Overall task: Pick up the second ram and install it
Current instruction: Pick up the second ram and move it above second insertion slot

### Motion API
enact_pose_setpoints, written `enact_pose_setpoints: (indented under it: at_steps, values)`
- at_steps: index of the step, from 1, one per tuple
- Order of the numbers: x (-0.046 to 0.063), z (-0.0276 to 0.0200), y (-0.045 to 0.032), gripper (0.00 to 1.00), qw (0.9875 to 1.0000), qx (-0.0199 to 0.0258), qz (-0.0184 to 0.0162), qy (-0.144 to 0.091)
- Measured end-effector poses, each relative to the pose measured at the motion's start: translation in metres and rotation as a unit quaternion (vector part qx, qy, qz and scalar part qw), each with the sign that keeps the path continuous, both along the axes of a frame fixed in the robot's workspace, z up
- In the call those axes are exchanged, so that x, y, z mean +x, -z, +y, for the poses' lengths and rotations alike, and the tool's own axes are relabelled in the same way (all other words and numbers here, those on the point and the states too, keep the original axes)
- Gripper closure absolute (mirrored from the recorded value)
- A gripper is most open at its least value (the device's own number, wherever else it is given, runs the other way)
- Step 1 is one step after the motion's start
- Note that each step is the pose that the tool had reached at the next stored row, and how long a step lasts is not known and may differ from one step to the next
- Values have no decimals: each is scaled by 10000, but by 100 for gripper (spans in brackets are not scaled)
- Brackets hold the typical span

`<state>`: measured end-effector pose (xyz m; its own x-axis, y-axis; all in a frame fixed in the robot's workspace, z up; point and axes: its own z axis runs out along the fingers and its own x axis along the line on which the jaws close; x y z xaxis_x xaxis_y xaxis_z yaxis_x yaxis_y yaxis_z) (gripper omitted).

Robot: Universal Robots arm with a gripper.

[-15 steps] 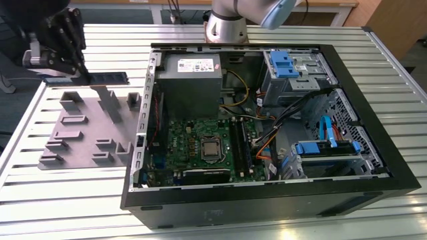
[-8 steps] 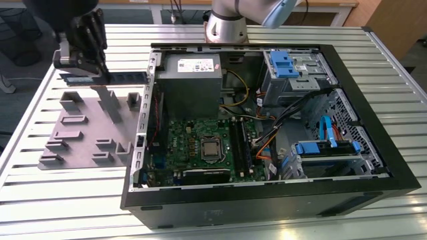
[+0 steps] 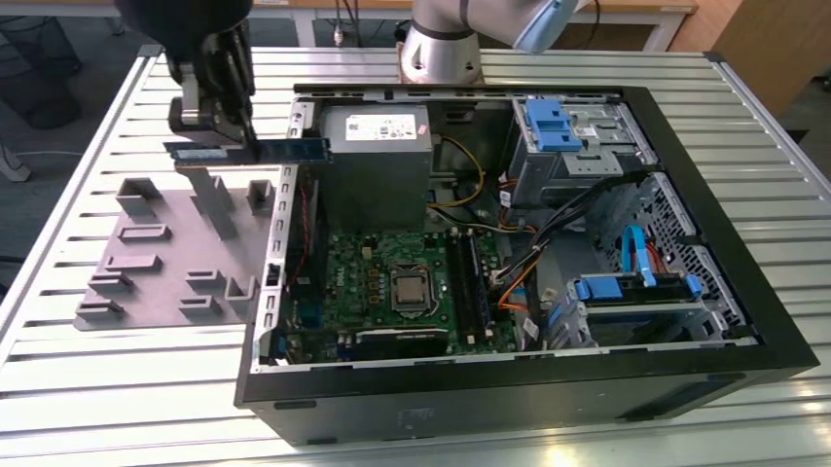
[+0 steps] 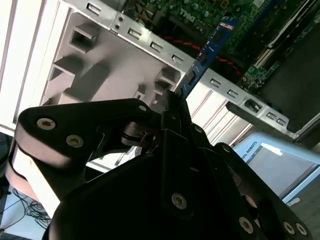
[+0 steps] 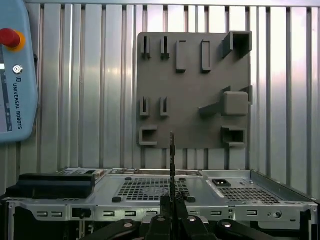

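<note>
The second ram (image 3: 292,148) is a thin blue-green stick held level in the air, above the gap between the grey tray (image 3: 143,263) and the open computer case (image 3: 520,253). My gripper (image 3: 224,144) is shut on it, near the middle of its length. In the second wrist view the ram (image 4: 210,47) sticks out from the closed fingers (image 4: 172,107) toward the case's metal edge and the green motherboard (image 4: 200,12). Seen edge-on in the first wrist view, the ram (image 5: 172,155) rises from my gripper (image 5: 172,202), with the tray (image 5: 195,90) beyond.
The case lies open on a slatted metal table (image 3: 117,389), with the motherboard (image 3: 403,282), a silver power supply (image 3: 374,146), drive bays with blue clips (image 3: 559,126) and loose cables. The arm's base (image 3: 439,53) stands behind the case. A teach pendant (image 5: 15,75) lies beside the tray.
</note>
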<state>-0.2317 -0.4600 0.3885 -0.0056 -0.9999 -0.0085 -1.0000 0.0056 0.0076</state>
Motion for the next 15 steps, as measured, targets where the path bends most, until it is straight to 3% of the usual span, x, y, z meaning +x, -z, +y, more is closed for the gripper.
enact_pose_setpoints:
  at_steps: [15]
  values:
    - [686,0,0,86,10000,-1,0,-1]
